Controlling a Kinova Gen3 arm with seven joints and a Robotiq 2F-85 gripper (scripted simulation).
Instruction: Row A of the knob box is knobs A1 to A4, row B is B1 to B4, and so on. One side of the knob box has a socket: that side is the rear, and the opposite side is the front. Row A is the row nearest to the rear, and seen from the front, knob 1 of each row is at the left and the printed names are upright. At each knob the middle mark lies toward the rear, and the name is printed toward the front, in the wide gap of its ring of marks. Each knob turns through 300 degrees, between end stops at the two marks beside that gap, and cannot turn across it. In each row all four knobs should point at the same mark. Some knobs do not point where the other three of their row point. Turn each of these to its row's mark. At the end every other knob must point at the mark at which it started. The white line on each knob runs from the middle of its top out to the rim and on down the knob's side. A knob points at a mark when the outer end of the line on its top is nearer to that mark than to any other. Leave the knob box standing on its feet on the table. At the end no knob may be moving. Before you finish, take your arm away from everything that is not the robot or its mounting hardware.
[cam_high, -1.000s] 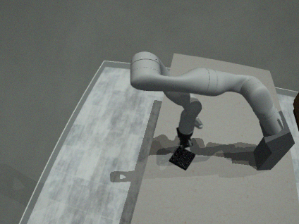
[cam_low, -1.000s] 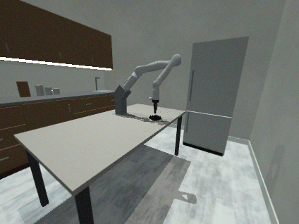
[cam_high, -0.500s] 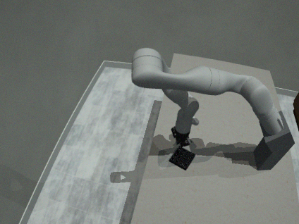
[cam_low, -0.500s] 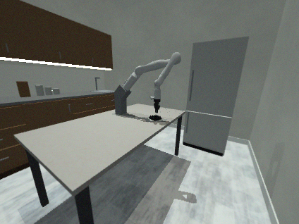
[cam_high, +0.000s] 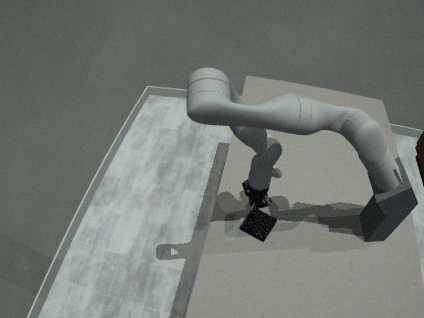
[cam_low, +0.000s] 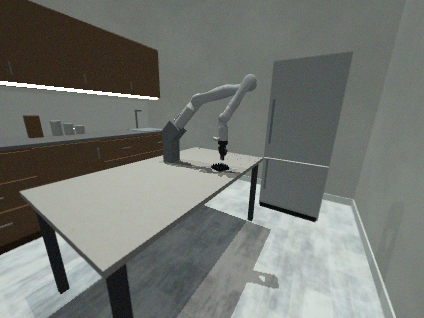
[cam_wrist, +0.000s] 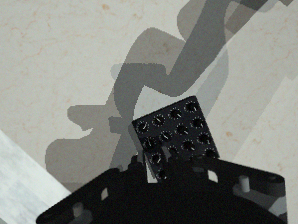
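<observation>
The black knob box (cam_high: 258, 224) stands on the beige table near its edge. It also shows in the exterior view (cam_low: 220, 166) and in the wrist view (cam_wrist: 175, 137), turned at a slant, with its rows of small black knobs and white lines. My gripper (cam_high: 259, 202) hangs above the box's rear corner, clear of the knobs, as the exterior view (cam_low: 222, 150) shows. The fingers stand open with a wide gap and nothing between them. The knob names and marks are too small to read.
The arm's grey base block (cam_high: 387, 212) stands on the table to the right of the box. The table edge (cam_high: 207, 210) runs just left of the box, with tiled floor below. A refrigerator (cam_low: 302, 135) stands beyond the table.
</observation>
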